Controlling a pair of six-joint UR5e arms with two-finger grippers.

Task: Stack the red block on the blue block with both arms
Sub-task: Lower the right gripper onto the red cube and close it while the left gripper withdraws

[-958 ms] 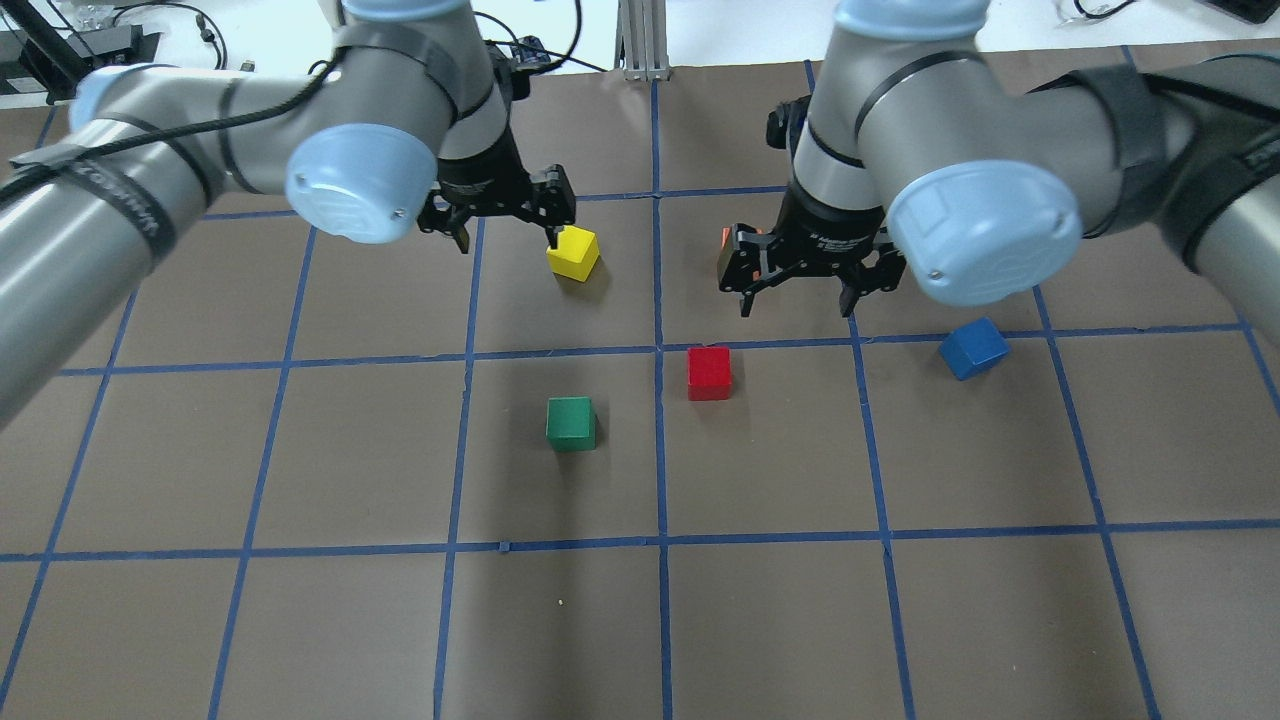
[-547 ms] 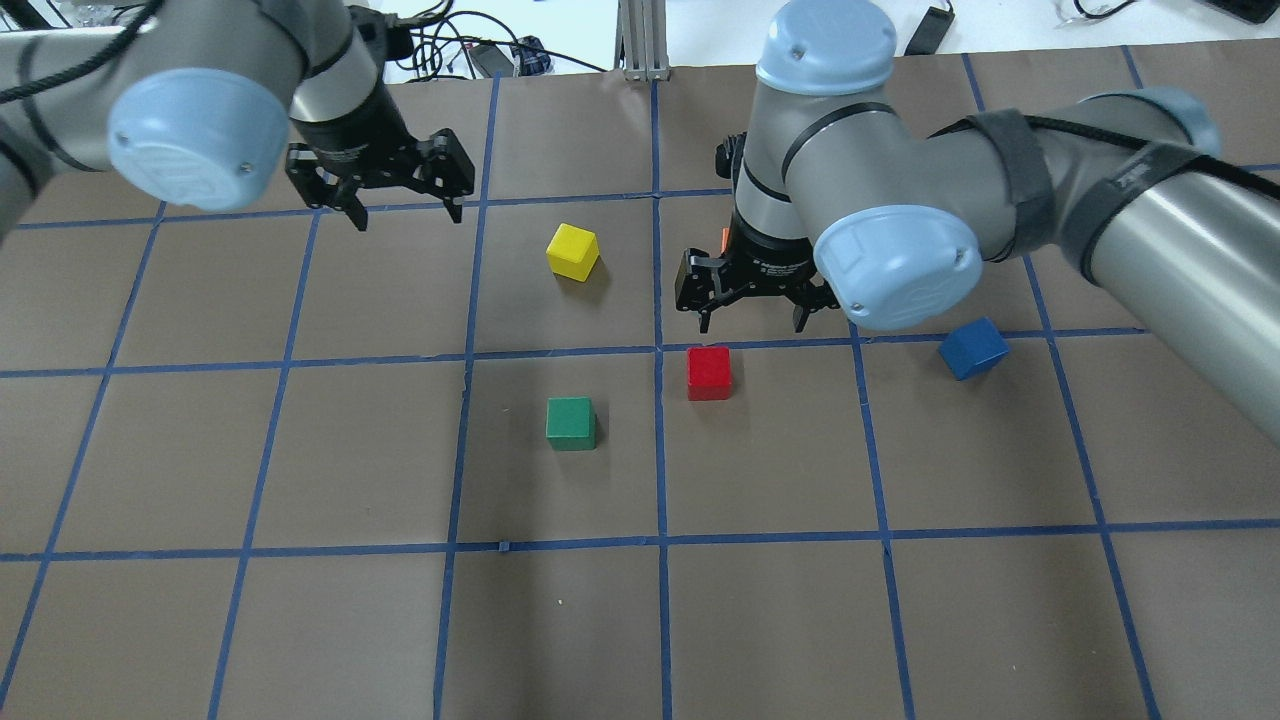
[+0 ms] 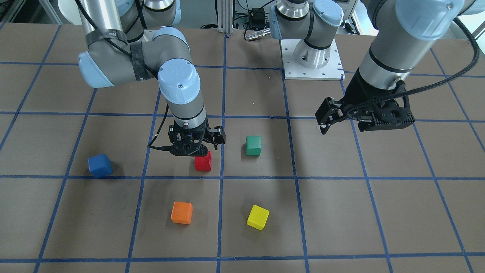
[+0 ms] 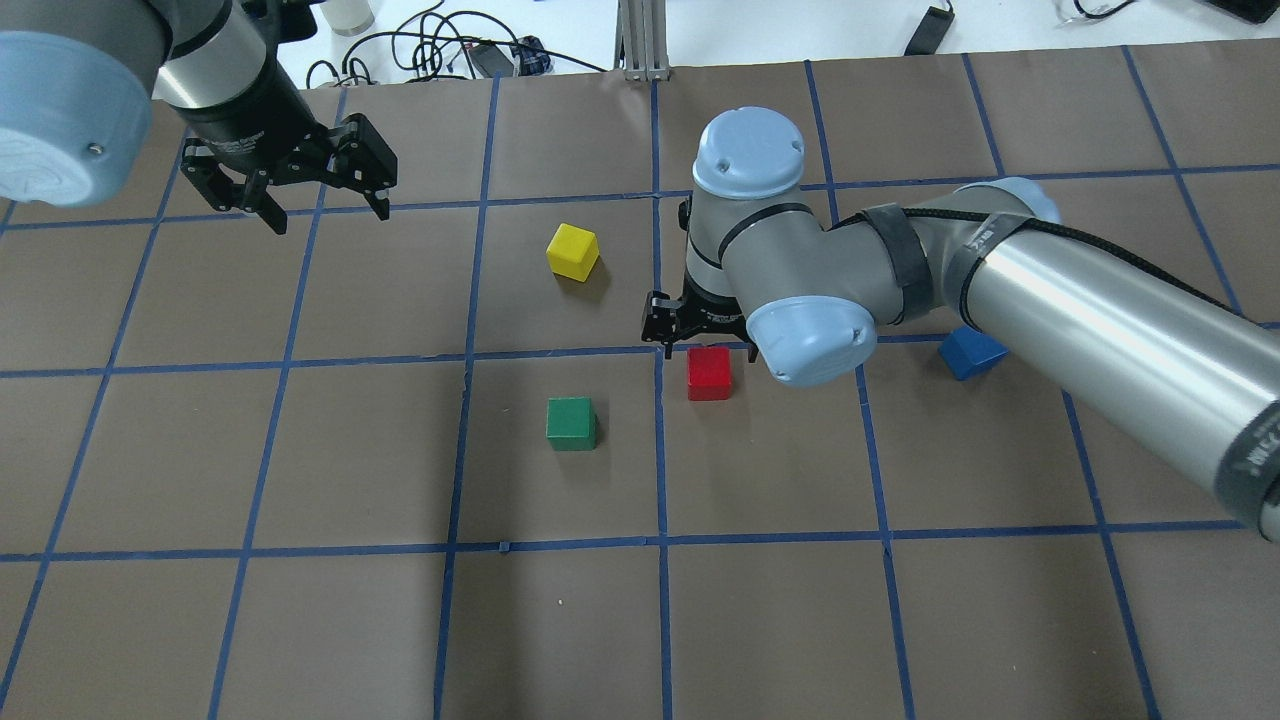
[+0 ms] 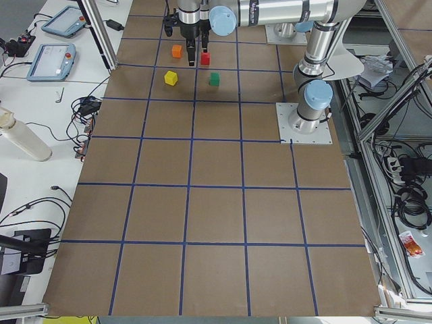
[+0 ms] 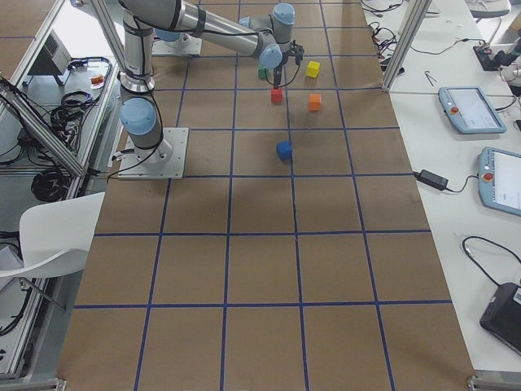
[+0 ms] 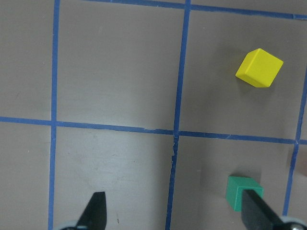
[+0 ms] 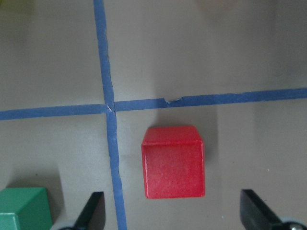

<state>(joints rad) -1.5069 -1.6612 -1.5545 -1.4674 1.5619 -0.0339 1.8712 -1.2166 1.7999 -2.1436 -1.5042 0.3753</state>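
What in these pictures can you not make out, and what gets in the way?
Orange block: overhead view, hidden behind the right arm.
Blue block: overhead view, partly covered by that arm.
Green block: left wrist view, one corner behind a finger of the left hand.
Side views: blocks too small to show details.

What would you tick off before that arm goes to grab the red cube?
1. Opening: right gripper spread wider than the red block: ok.
2. Aim: red block centred between the fingers in the wrist view: ok.
3. Height: low enough to close on it: not yet.
4. Neighbour: green block apart, outside the fingers: ok.
5. Target: blue block top bare: ok.
6. Other arm: left gripper open, off to the side: ok.
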